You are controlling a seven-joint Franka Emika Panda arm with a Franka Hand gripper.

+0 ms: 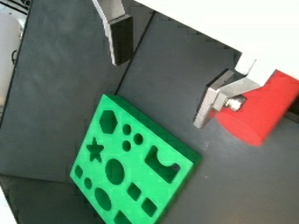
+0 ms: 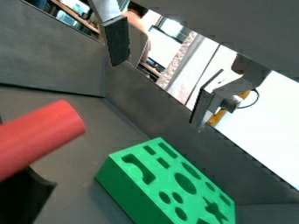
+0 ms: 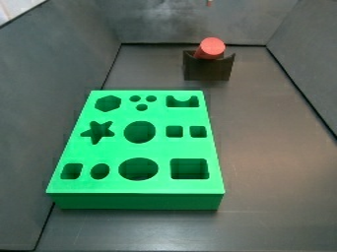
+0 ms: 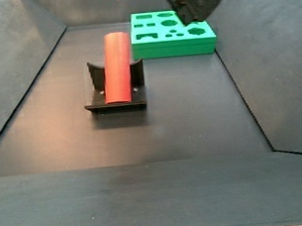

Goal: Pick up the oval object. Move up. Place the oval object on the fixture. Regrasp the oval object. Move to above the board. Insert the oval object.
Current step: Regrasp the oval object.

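Side view w/ the fixture (image 4: 114, 91) at centre-left shows the oval object (image 4: 116, 62) lying lengthwise in its notch, red rod resting on the block, nothing gripping it. The board (image 4: 172, 34) sits further back, upper centre of that frame, well apart from the fixture. In a side view from the opposite end the rod's round end (image 3: 210, 46) shows at top centre atop the dark block, green board filling the lower left. The claw (image 1: 163, 74) is up in the air: in both wrist views its two silver plates w/ dark pads stand spread wide, nothing between them; one finger (image 2: 115, 39) upper left of frame, the other at right. The dark bench (image 4: 181, 112) is bare around the fixture. Judgement: placing on the fixture looks done, regrasp is next. Risks: claw coming down off-centre or skewed vs. the rod's long axis, so the pads close on the rounded flank and the smooth peg rolls or tips out of the notch; a finger could also clip the fixture's wall and shove the block. A crooked regrasp would then leave the peg misaligned w/ the oval cutout, jamming at insertion.
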